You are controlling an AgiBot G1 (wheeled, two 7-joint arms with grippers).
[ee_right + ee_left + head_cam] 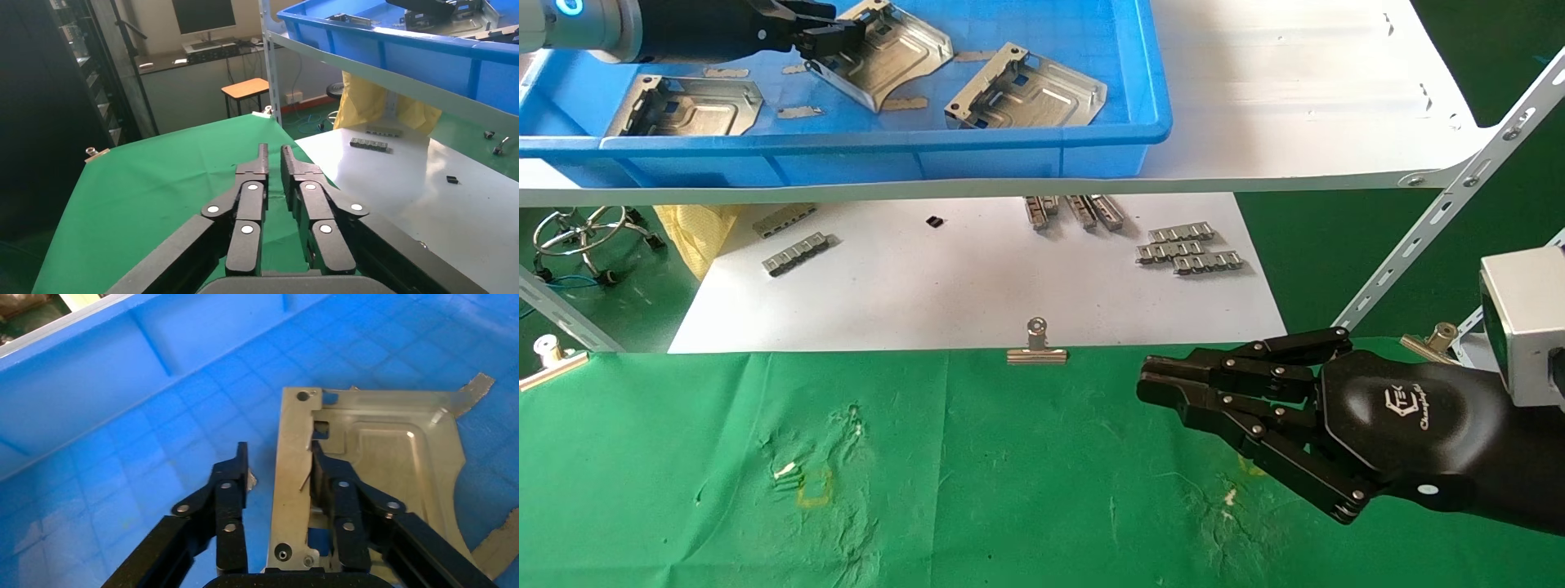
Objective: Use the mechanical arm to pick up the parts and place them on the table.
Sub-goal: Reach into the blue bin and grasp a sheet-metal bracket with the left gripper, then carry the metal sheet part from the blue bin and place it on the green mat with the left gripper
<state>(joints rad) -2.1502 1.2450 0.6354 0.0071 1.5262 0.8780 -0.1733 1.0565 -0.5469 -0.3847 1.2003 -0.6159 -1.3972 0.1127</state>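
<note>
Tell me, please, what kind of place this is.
Probably a workshop or lab test bench: stamped silvery metal plates in a blue plastic bin on a white shelf board, with a desk and monitor behind.

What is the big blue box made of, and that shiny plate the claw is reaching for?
The blue box looks like moulded plastic: even colour, rounded rim, gridded floor. The plate between the left claw's open fingers looks like stamped sheet metal: silvery, reflective, with pressed ridges and punched holes.

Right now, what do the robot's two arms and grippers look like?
Both are black. The right gripper has a glossy black palm with a white logo, jointed black fingers with silver rivets, and a silver box at the wrist. The left gripper has matching riveted black fingers; its arm has a grey cuff with a blue ring light.
</note>
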